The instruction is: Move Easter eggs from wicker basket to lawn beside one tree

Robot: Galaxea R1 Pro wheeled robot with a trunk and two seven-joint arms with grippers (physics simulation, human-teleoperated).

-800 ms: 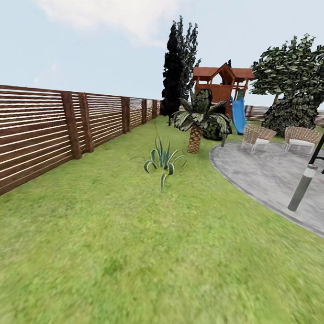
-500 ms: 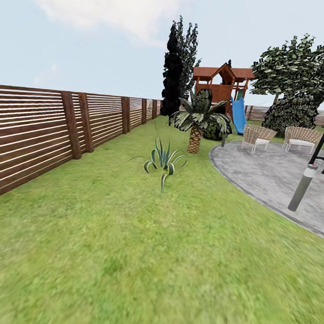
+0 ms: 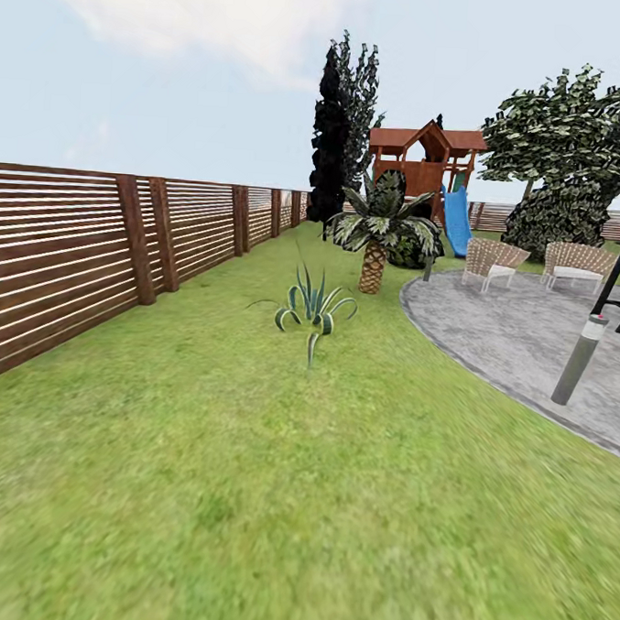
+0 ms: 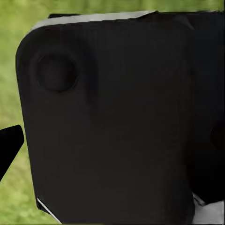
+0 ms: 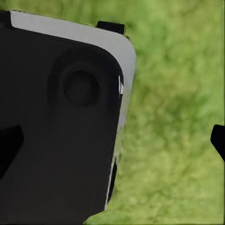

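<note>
Fingers [image 5: 218, 140] over lawn [image 3: 244, 489], beside fence [image 3: 66, 249].

Open lawn [image 3: 244, 489] lies before me; a spiky plant [image 3: 312, 308] stands ahead, fence [image 3: 94, 242] along its left edge.

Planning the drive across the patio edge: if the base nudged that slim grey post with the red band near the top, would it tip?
The grey post is tall and narrow, so it would probably tip easily. It stands on the smooth grey patio, so it might slide first. Whether it is anchored cannot be told.
</note>
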